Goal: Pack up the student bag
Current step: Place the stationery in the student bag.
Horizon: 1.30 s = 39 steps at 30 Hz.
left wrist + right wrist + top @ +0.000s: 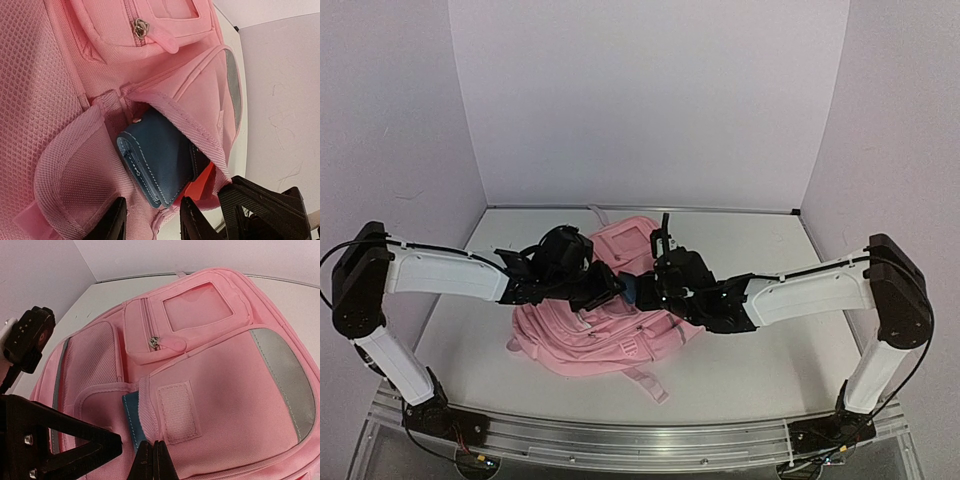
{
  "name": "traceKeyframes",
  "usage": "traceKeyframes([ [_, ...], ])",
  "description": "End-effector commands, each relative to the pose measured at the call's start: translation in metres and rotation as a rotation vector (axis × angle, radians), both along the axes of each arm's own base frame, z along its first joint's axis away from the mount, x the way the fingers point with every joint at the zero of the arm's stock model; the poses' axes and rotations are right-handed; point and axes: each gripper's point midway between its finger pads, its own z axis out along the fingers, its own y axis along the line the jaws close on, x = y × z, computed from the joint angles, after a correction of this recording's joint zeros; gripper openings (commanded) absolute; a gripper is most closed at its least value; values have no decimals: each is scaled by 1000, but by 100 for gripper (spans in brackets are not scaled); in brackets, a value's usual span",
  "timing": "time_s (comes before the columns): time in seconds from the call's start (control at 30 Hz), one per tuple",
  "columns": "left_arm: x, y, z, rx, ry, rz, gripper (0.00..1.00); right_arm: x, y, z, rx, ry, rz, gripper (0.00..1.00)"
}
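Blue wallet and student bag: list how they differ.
The blue wallet is small, flat and smooth-faced; the student bag is large, soft, pink and partly mesh. The wallet is tucked partway into a front pocket, one end sticking out; the bag lies on the table, holding it. Both show stitched seams.

Top cam's set high at the near side, aimed down across the table point(770, 370). Both wrist cams are parked super close to the student bag point(50, 75) from opposite sides; its pocket holding the blue wallet point(160, 160) is shared.
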Motion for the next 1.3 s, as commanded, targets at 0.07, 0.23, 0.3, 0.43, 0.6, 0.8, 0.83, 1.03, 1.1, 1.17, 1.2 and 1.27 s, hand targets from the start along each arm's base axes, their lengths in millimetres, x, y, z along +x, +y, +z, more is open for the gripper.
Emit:
traceKeyframes([
  [0.07,7,-8,-7,47,-8,-25,35,1,16,30,83,-39,24,0],
  [0.23,11,-14,-13,69,-8,-32,23,0,16,30,83,-36,27,0],
  [0.3,13,-16,-18,77,-3,-35,20,0,16,29,81,-34,29,0],
  [0.43,16,-24,-22,79,0,-51,12,-1,18,26,78,-28,39,0],
  [0.6,24,-41,-20,45,-37,-92,4,-4,20,15,73,-4,53,0],
  [0.8,32,-61,-9,-26,-93,-126,1,-5,23,7,78,16,61,0],
  [0.83,33,-63,-6,-38,-104,-127,0,-5,23,6,78,18,61,0],
  [1.03,37,-68,7,-107,-152,-122,1,-5,24,1,80,26,57,0],
  [1.1,35,-63,11,-102,-155,-118,2,-5,23,2,80,27,56,0],
  [1.17,30,-51,15,-78,-150,-103,6,-6,22,3,83,27,54,0],
  [1.2,27,-44,19,-67,-143,-95,9,-6,21,4,85,26,52,3],
  [1.27,19,-27,29,-45,-136,-87,15,-6,17,8,90,19,44,9],
])
